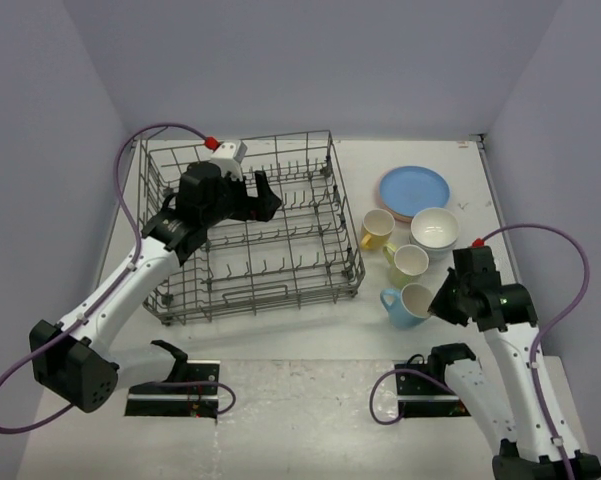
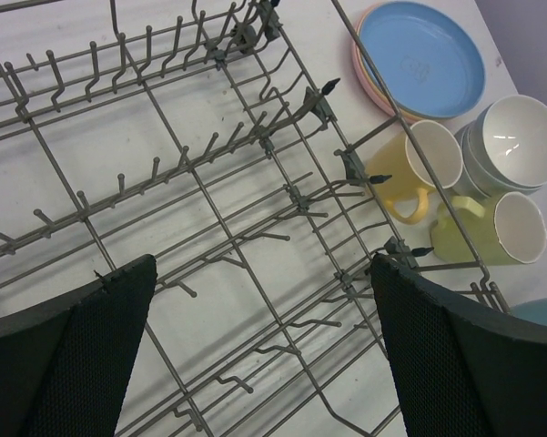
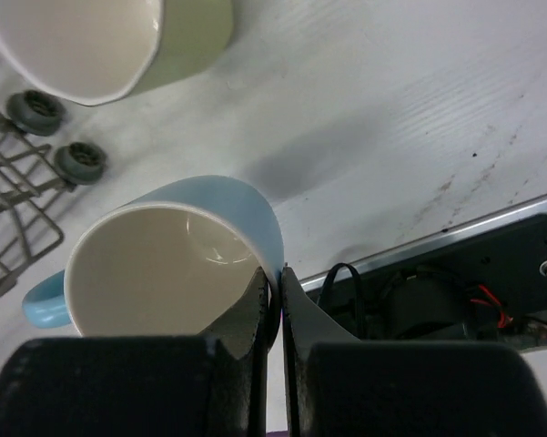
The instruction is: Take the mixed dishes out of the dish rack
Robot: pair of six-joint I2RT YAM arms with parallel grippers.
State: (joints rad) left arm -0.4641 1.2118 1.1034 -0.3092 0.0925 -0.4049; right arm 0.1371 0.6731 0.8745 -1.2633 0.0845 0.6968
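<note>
The grey wire dish rack (image 1: 262, 296) stands at the left of the table with no dishes in it. My left gripper (image 1: 264, 196) hangs open over its tines (image 2: 264, 269), holding nothing. Right of the rack stand stacked plates with a blue one on top (image 1: 415, 188), stacked white bowls (image 1: 434, 228), a yellow mug (image 1: 377, 229) and a yellow-green mug (image 1: 408, 263). My right gripper (image 1: 443, 300) is shut on the rim of the light-blue mug (image 3: 227, 209), one finger inside and one outside (image 3: 275, 287). I cannot tell whether this mug (image 1: 408, 306) touches the table.
The rack's small wheels (image 3: 36, 111) sit close to the left of the light-blue mug. Black mounting plates (image 1: 175, 398) (image 1: 430, 405) and cables lie at the near edge. Walls close in the table at left, back and right.
</note>
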